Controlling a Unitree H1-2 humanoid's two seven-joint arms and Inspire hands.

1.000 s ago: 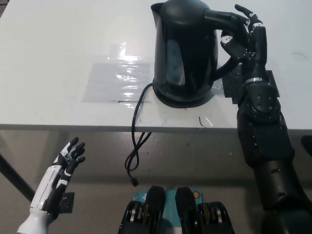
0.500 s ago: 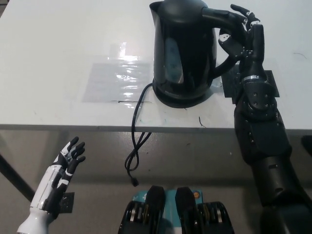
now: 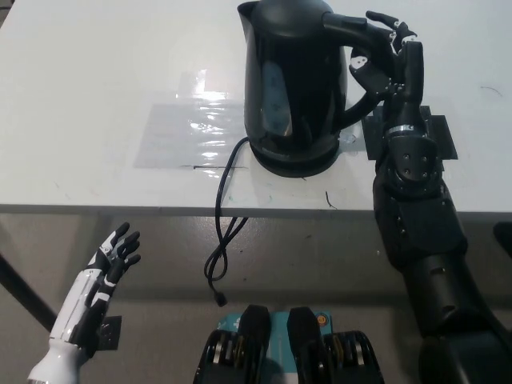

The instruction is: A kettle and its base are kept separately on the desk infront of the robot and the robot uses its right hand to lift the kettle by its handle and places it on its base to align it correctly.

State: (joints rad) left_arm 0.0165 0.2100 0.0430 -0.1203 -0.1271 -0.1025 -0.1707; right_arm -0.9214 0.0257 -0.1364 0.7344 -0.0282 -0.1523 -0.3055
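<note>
The black kettle [image 3: 292,80] stands at the middle of the white desk [image 3: 96,96], over its round black base [image 3: 294,166], whose rim shows under it. I cannot tell whether it sits fully on the base. My black right hand [image 3: 386,54] is at the kettle's right side, fingers wrapped over and through the handle [image 3: 352,32]. From the base a black cord [image 3: 224,232] runs over the desk's front edge and hangs down. My white left hand [image 3: 102,276] rests open at the lower left, below the desk edge.
A shiny clear patch [image 3: 192,120] lies on the desk left of the kettle. Black flat pieces [image 3: 436,132] lie on the desk beside my right wrist. The desk's front edge runs across the middle of the picture, with floor below it.
The kettle and my right hand on its handle have shifted a little to the left and away from me. The left hand has stayed where it was.
</note>
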